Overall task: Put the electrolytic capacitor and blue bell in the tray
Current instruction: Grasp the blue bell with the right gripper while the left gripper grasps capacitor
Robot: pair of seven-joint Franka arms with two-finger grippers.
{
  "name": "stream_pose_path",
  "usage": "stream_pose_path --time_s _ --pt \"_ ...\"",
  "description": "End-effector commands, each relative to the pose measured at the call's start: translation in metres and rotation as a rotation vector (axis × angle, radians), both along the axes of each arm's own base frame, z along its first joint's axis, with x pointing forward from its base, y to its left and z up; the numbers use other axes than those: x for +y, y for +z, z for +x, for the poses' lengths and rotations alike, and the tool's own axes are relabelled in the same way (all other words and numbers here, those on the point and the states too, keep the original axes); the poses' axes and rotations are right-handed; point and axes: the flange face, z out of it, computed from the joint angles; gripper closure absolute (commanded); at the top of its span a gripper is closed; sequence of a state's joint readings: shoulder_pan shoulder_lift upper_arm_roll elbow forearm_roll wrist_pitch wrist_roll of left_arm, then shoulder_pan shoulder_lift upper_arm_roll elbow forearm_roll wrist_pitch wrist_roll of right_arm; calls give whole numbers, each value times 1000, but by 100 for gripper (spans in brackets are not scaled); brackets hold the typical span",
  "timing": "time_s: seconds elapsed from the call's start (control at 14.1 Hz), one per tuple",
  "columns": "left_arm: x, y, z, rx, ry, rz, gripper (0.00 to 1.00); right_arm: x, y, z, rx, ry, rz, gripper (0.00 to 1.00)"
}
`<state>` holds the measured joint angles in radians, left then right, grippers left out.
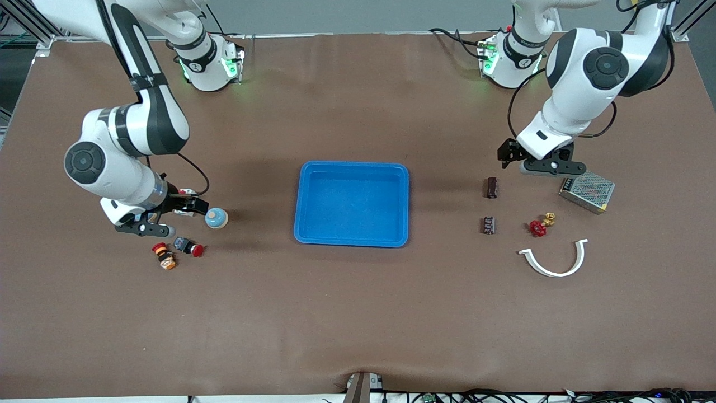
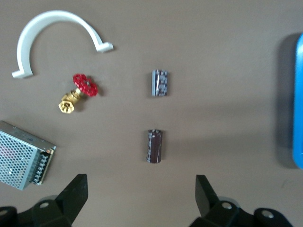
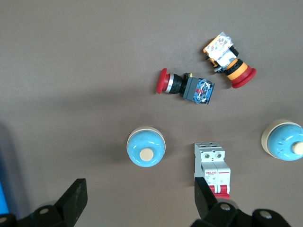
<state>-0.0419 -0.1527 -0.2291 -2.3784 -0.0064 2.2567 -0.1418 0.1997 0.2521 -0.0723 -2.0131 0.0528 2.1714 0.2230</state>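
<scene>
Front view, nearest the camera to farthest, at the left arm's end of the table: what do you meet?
White curved bracket → red-handled brass valve → perforated metal box, with the open left gripper over the table.

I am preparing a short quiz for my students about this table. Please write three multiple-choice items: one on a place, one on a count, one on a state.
1. Where does the tray lie?
A. mid-table, between the two arms' ends
B. at the right arm's end
C. under the mesh metal box

2. How many dark capacitors lie toward the left arm's end?
A. one
B. two
C. four

3. What is the tray's state?
A. holds a blue bell
B. holds a capacitor
C. empty

Answers: 1 A, items lie on both sides of it; 2 B, the left wrist view shows two; 3 C, only bare blue floor shows.
</scene>
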Motion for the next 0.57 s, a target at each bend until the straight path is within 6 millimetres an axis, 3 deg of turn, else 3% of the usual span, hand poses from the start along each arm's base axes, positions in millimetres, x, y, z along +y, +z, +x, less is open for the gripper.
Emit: stream_pose_path --time_s 0.0,0.5 --pt "-2 -13 -20 -30 -14 13 0 2 -19 -1 4 -1 -16 0" --pt "4 -76 -39 -44 -22 -7 0 1 -66 -17 -23 2 -19 0"
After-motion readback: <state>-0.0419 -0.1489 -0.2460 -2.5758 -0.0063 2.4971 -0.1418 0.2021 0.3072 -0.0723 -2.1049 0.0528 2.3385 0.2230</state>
